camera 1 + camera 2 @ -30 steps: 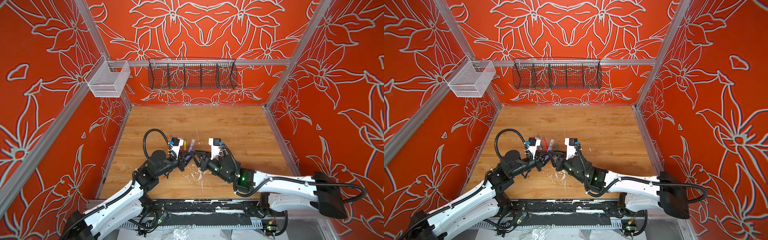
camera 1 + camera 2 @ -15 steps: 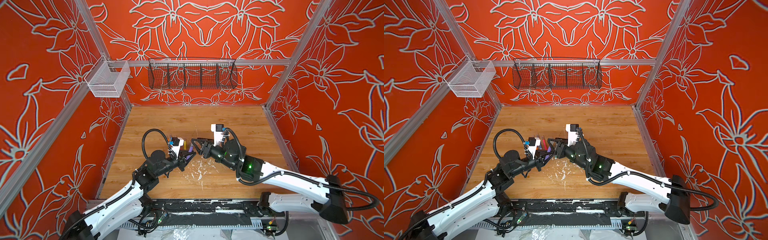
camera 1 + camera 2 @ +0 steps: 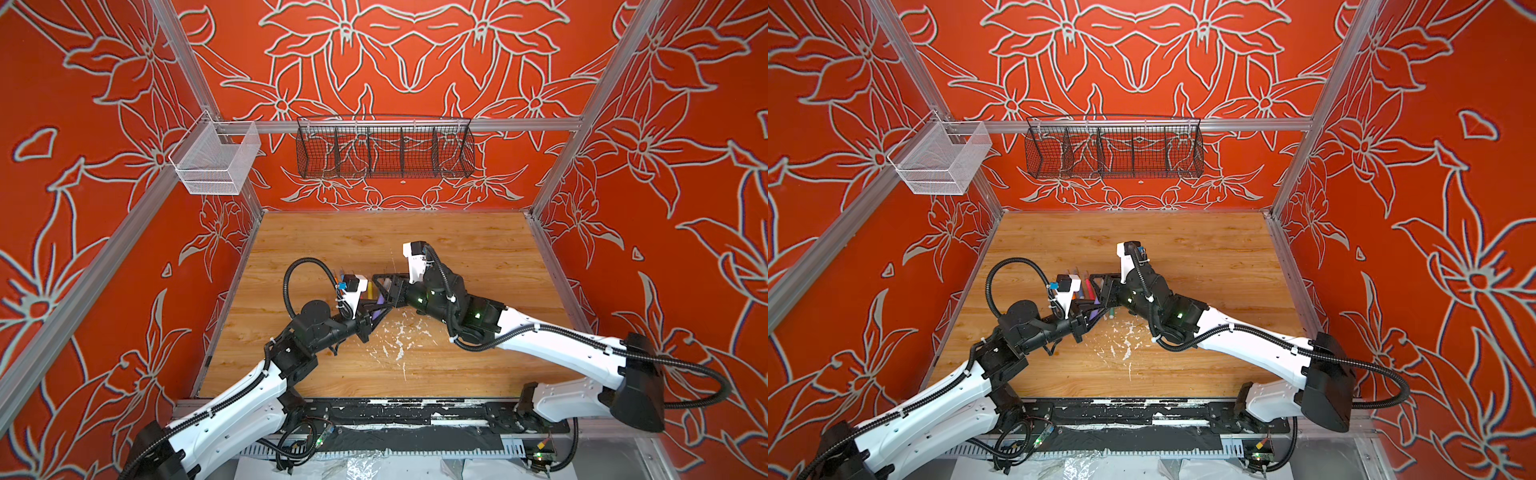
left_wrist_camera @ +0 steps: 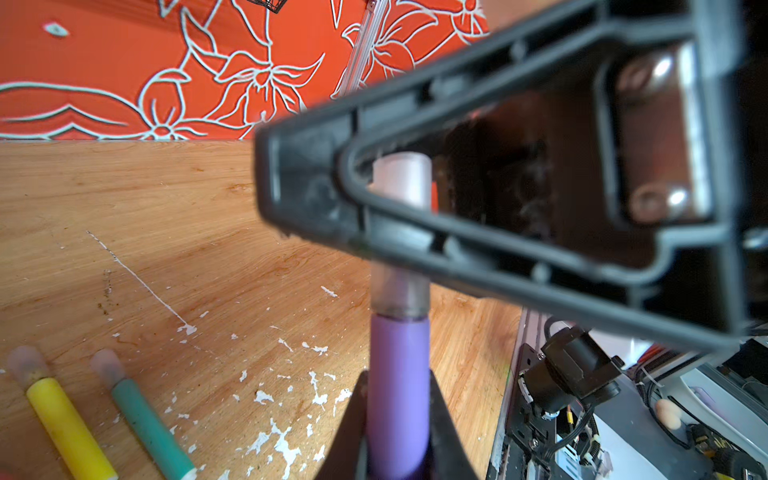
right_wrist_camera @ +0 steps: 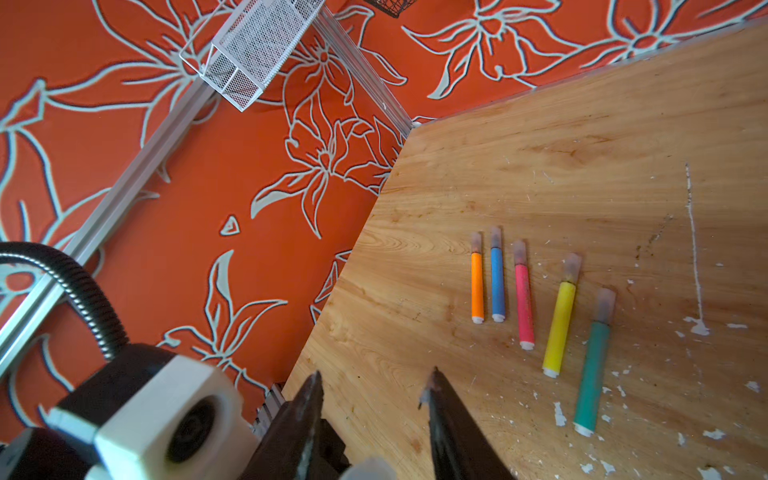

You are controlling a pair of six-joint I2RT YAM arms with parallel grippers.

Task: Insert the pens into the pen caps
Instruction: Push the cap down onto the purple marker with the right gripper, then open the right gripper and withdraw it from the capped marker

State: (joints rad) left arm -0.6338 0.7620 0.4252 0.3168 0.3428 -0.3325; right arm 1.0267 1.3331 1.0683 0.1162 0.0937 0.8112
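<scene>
Left gripper (image 4: 397,380) clamped on purple pen (image 4: 399,353), above the table (image 5: 582,124); clear cap (image 4: 400,291) sits over its tip. Right gripper (image 5: 374,374) jaws apart, straddling that cap. Lying capped in a row: orange (image 5: 477,286), blue (image 5: 497,282), pink (image 5: 524,303), yellow (image 5: 560,324), green (image 5: 592,374). White basket (image 3: 216,160) and black basket (image 3: 384,151) hang on walls.

Counter (image 5: 582,124): we record wood-grain board, low sheen, flecked with white chipped patches.
Pens (image 5: 560,324): smooth matt coloured plastic barrels.
Purple pen (image 4: 398,374): same plastic.
Pen caps (image 5: 572,266): frosted translucent plastic.
Right hand (image 5: 374,374): we log matt black plastic, scuffed tips.
White basket (image 3: 216,162): fine metal mesh.
Black basket (image 3: 384,149): wire.
Rails (image 3: 415,124): brushed metal.
</scene>
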